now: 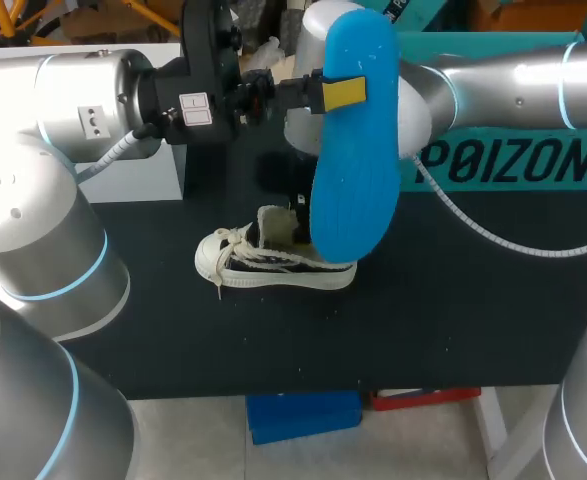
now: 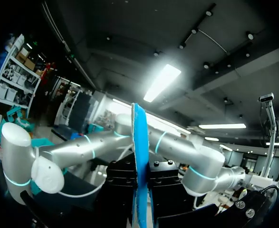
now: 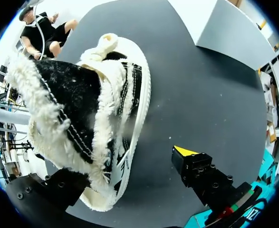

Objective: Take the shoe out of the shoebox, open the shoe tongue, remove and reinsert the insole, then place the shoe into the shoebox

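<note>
Near the middle of the dark desk [image 1: 453,320] lies the white, woolly-lined canvas shoe [image 1: 273,262]. We clamp the blue foam insole [image 1: 358,170] aloft in our left gripper [image 1: 343,92]; our right gripper [image 3: 125,173] gapes beside the shoe. Reinsertion and boxing remain.

The insole [image 1: 353,140] was bright blue with a fine dotted grain, and the tip of my left pincer [image 1: 345,92] showed yellow against it. The shoe [image 1: 273,258] was black with cream fleece, white laces and a white sole, on a black table [image 1: 453,320].
</note>
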`<state>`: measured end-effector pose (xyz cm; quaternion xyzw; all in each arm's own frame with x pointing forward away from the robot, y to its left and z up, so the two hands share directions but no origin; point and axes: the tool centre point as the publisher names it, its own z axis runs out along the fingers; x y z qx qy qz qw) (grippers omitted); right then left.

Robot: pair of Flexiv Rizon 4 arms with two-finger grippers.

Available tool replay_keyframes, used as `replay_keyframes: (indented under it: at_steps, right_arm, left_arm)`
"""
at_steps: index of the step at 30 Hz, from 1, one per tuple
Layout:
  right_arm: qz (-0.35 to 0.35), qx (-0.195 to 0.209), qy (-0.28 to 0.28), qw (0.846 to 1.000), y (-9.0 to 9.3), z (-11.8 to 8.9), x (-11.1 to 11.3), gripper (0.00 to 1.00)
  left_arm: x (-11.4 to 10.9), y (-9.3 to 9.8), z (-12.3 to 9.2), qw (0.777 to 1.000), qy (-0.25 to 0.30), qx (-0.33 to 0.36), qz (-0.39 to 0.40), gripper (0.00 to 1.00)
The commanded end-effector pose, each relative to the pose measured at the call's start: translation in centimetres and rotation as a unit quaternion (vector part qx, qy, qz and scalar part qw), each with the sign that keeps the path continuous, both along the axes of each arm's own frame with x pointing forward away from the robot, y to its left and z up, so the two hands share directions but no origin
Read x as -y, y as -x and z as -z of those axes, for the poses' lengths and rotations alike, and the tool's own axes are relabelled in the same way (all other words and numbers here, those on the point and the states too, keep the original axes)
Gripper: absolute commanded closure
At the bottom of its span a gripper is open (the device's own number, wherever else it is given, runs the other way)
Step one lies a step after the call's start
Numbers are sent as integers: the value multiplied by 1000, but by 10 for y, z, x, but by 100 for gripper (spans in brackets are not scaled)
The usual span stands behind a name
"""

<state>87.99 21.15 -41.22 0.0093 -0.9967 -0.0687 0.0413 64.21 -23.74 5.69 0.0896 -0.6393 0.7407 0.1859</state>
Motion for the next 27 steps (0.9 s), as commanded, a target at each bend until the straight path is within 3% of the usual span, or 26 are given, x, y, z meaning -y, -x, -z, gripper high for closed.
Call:
replay_keyframes:
  at_steps: [1, 2, 3, 5, 7, 11, 27]
  right_arm:
    - [1, 1, 43, 999, 0, 6, -5, 18]
    - [2, 2, 43, 999, 1, 7, -5, 25]
    - [3, 2, 43, 999, 2, 8, -5, 50]
    - [4, 1, 46, 999, 4, 9, -6, 53]
    - [7, 3, 48, 999, 5, 10, -5, 63]
    - [13, 0, 65, 998, 7, 11, -1, 100]
    - [13, -1, 65, 998, 7, 11, 0, 100]
  left_arm:
    - [0, 1, 1, 1000, -2, -1, -1, 100]
    - [0, 1, 1, 1000, -2, -1, -1, 100]
    - [0, 1, 1, 1000, -2, -1, -1, 100]
    - [0, 1, 1, 1000, -2, -1, -1, 100]
    - [0, 1, 1, 1000, -2, -1, -1, 100]
    - [0, 1, 1, 1000, -2, -1, -1, 100]
    - [0, 1, 1, 1000, -2, -1, -1, 100]
